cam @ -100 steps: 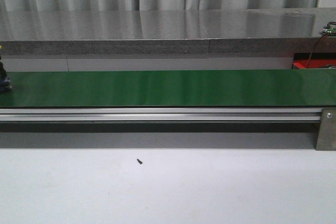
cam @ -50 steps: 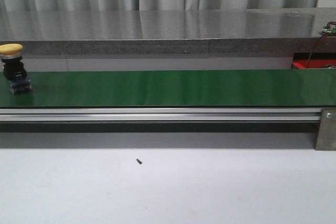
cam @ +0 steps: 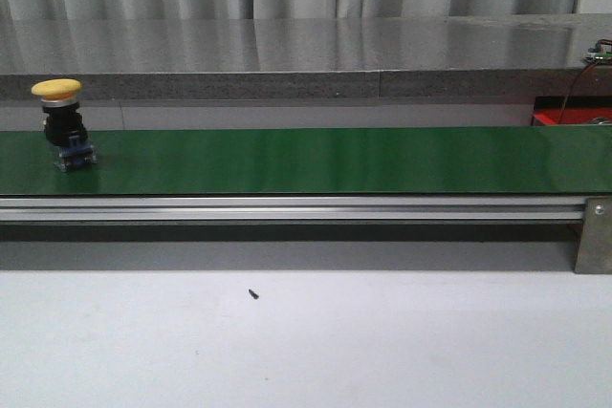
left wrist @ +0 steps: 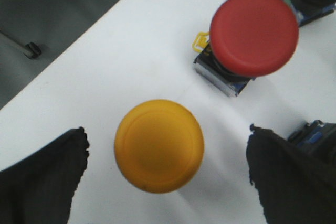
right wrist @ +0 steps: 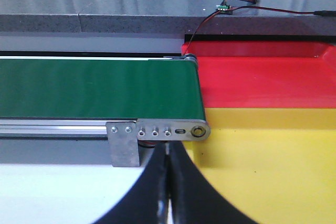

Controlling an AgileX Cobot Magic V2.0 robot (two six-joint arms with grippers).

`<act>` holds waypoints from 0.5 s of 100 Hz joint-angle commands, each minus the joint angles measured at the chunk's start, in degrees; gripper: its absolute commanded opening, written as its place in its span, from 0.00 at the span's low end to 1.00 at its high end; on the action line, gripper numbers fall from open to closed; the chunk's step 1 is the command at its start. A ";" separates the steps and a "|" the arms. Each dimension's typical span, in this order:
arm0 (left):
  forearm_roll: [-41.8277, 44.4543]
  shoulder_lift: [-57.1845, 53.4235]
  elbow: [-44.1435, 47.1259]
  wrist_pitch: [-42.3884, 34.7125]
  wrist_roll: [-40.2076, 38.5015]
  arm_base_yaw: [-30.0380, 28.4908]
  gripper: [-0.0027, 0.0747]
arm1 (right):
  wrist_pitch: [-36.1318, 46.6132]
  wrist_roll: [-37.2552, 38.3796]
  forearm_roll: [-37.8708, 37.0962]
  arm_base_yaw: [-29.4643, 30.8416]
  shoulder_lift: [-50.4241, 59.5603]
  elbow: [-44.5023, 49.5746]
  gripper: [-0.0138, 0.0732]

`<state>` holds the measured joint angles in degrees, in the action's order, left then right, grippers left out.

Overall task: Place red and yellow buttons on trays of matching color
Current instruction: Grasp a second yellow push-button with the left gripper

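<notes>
A yellow button (cam: 59, 121) with a black body stands upright on the green belt (cam: 335, 160) at the far left of the front view. In the left wrist view, my left gripper (left wrist: 165, 129) is open over a white surface. Its dark fingers (left wrist: 44, 179) stand on either side of another yellow button (left wrist: 159, 152) without touching it. A red button (left wrist: 253, 34) stands just beyond. My right gripper (right wrist: 167, 182) is shut and empty near the belt's end. The red tray (right wrist: 262, 80) and yellow tray (right wrist: 262, 166) lie side by side there.
The aluminium rail (cam: 287, 207) and end bracket (cam: 593, 236) run along the belt's front edge. A grey counter (cam: 287, 54) lies behind the belt. More button bodies (left wrist: 315, 135) sit at the edge of the left wrist view. A wire (right wrist: 210, 19) hangs above the red tray.
The yellow button on the belt has travelled to the right, coming fully into the front view from the left edge.
</notes>
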<state>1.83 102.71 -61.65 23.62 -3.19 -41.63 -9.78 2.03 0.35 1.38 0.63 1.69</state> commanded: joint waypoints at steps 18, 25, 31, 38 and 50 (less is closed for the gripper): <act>-0.44 -2.32 -1.34 -6.34 -0.70 -0.11 0.59 | 4.87 -0.19 0.04 -0.07 1.00 -1.07 0.08; -0.44 -2.32 -1.34 -6.84 -0.70 -0.11 0.59 | 4.87 -0.19 0.04 -0.07 1.00 -1.07 0.08; -0.44 -2.32 -1.34 -6.98 -0.70 -0.11 0.59 | 4.87 -0.19 0.04 -0.07 1.00 -1.07 0.08; -0.44 -2.32 -1.34 -6.98 -0.70 -0.11 0.59 | 4.87 -0.19 0.04 -0.07 1.00 -1.07 0.08; -0.44 -2.32 -1.34 -6.74 -0.70 -0.11 0.53 | 4.87 -0.19 0.04 -0.07 1.00 -1.07 0.08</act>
<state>1.80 102.71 -61.65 19.83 -3.19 -41.63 -9.78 2.03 0.35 1.38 0.63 1.69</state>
